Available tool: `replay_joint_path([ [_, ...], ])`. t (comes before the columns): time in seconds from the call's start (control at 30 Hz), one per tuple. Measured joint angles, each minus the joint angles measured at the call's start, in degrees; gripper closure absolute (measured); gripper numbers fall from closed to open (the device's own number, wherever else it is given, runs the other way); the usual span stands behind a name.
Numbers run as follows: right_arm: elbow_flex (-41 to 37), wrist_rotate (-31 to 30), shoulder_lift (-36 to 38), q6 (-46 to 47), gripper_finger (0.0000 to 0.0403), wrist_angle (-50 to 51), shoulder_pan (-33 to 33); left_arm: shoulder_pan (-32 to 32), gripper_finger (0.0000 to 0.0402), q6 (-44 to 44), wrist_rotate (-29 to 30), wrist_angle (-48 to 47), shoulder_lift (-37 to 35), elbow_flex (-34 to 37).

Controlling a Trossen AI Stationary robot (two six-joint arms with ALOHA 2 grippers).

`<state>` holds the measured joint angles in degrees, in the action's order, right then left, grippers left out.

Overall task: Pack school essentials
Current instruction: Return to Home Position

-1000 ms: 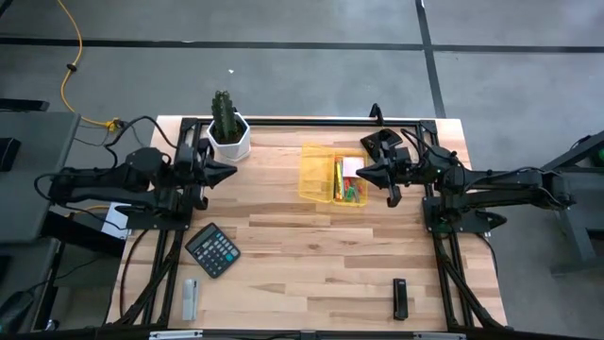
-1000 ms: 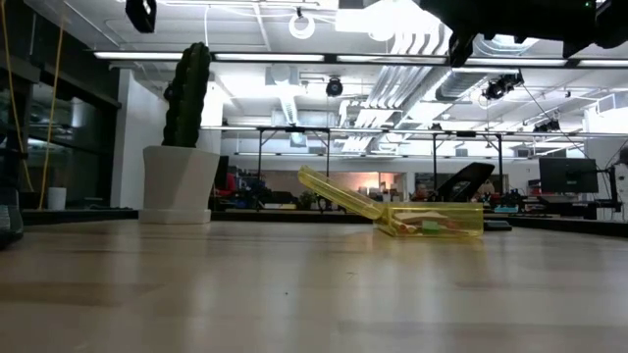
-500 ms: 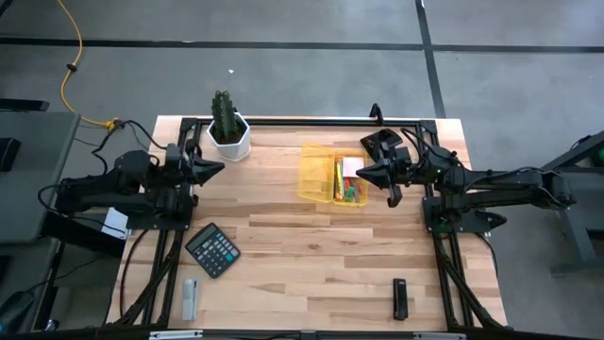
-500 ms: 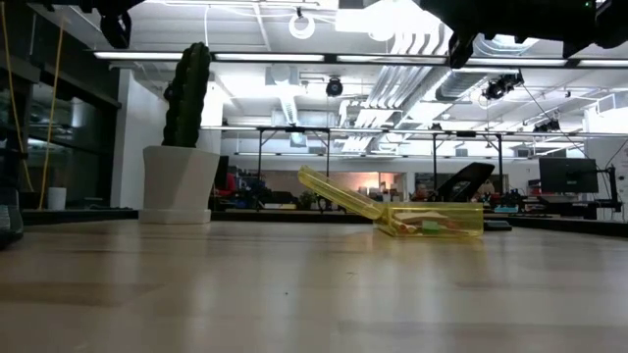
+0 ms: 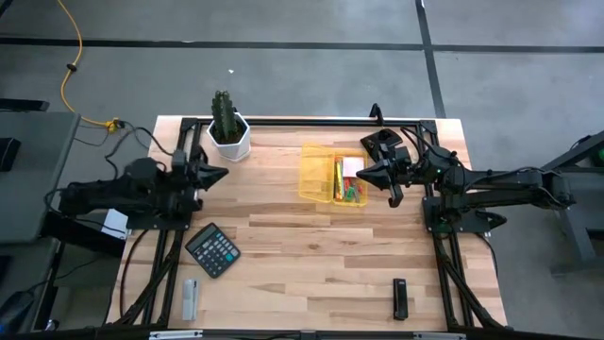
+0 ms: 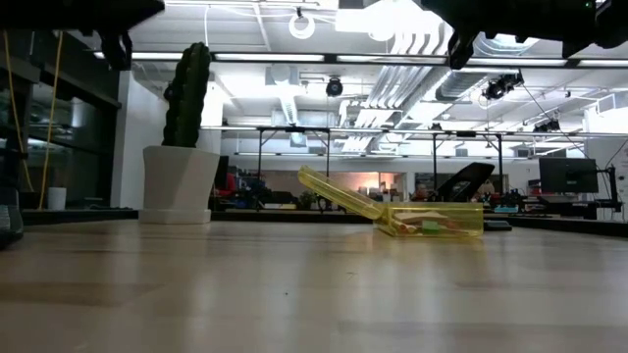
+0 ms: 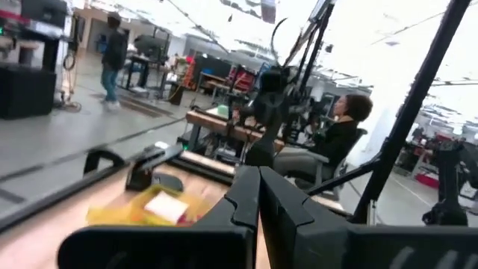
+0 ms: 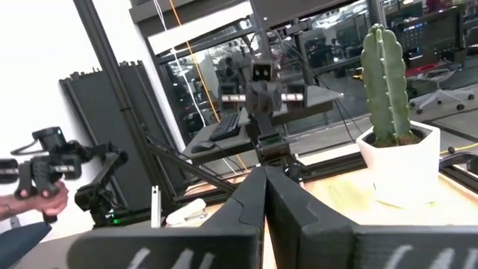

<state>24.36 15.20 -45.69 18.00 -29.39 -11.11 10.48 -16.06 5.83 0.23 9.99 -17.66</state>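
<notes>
A clear yellow case (image 5: 330, 175) lies open on the table's far middle. Its lid (image 6: 339, 193) slants up toward the left. Its tray holds a pale pad (image 5: 352, 167), a thin yellow pencil (image 5: 338, 179) and green and orange-red pieces (image 5: 351, 195); scissors and pen I cannot make out. My right gripper (image 5: 357, 173) hovers shut just right of the case, well above the table (image 6: 458, 44). My left gripper (image 5: 225, 173) hangs shut over the table's left side, below the cactus pot, far from the case (image 7: 142, 209).
A cactus in a white pot (image 5: 227, 125) stands at the far left. A dark calculator (image 5: 212, 249) and a grey metal bar (image 5: 190, 298) lie near left, a small black piece (image 5: 400, 297) near right. Bare wood fills the middle. People show beyond the table (image 7: 336, 142).
My left arm has drawn back toward the table's left edge and sunk a little, its gripper staying shut. The right arm and the case have kept still.
</notes>
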Motion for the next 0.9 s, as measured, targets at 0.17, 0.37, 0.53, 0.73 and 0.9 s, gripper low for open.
replay_joint_path([
  [0.17,0.0,0.55,0.0,0.71,0.0403,0.02,0.02,0.02,0.0401,-3.34,1.31,4.2,-2.44,7.34],
  [0.37,0.0,1.53,0.0,1.66,0.0403,0.48,0.02,0.02,0.0401,-2.45,3.84,5.87,-7.57,12.33],
  [0.53,0.02,1.53,0.0,4.16,0.0403,0.5,0.02,0.0,0.0401,-5.37,5.96,7.13,-9.73,17.2],
  [0.73,0.02,1.53,0.02,4.48,0.0403,0.48,0.02,0.0,0.0401,-5.73,8.15,4.06,-8.52,17.1],
  [0.9,0.02,1.55,0.02,2.81,0.0403,0.48,0.02,0.0,0.0401,-5.26,8.36,3.61,-8.56,16.99],
])
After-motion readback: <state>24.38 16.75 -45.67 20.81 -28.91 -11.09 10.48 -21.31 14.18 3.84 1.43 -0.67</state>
